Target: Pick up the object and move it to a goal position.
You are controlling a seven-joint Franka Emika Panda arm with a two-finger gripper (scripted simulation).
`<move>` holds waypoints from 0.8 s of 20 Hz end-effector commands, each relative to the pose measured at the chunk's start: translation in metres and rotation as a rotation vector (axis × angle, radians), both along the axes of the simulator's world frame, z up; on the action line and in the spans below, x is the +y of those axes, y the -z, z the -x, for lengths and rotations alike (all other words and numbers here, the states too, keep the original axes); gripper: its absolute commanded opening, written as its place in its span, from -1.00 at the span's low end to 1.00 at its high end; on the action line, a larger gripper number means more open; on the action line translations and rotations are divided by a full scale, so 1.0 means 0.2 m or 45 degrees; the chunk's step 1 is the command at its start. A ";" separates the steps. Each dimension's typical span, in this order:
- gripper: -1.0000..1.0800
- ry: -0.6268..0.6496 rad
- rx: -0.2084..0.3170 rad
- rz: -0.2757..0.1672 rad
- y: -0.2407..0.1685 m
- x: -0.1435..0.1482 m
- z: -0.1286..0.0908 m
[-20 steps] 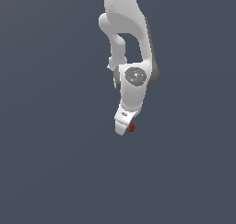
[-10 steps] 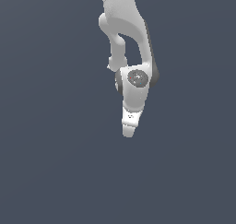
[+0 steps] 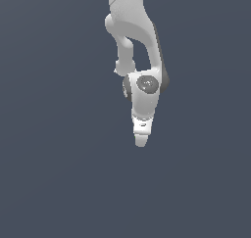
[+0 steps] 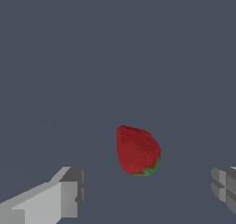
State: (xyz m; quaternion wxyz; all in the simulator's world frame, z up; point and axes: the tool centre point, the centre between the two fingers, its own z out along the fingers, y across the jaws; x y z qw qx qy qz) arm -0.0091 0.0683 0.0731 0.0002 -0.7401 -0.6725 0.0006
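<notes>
My gripper [image 4: 147, 193] is spread wide, one finger [image 4: 64, 197] either side of the strawberry [image 4: 137, 150] lying on the counter [image 4: 115, 57]. I'm in the approach; next I'd descend, then close.

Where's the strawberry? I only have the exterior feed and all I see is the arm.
Observer: The wrist view shows the strawberry lying on the grey surface, between the two fingers.
Operator: Is it gripped?
Observer: No. The gripper is open, with a clear gap on both sides of the berry.
Operator: Which way does it lie?
Observer: Its green bit sits at the end nearer the fingertips; the red body runs away from them.
Operator: So the hand just blocks it for me?
Observer: Likely; in your view the gripper shows no red anywhere.
</notes>
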 end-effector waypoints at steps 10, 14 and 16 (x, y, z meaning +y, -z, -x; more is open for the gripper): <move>0.92 -0.013 -0.001 0.000 0.09 0.00 0.00; 0.92 -0.017 -0.001 0.000 0.20 0.00 0.01; 0.92 -0.017 -0.001 0.000 0.23 0.00 0.01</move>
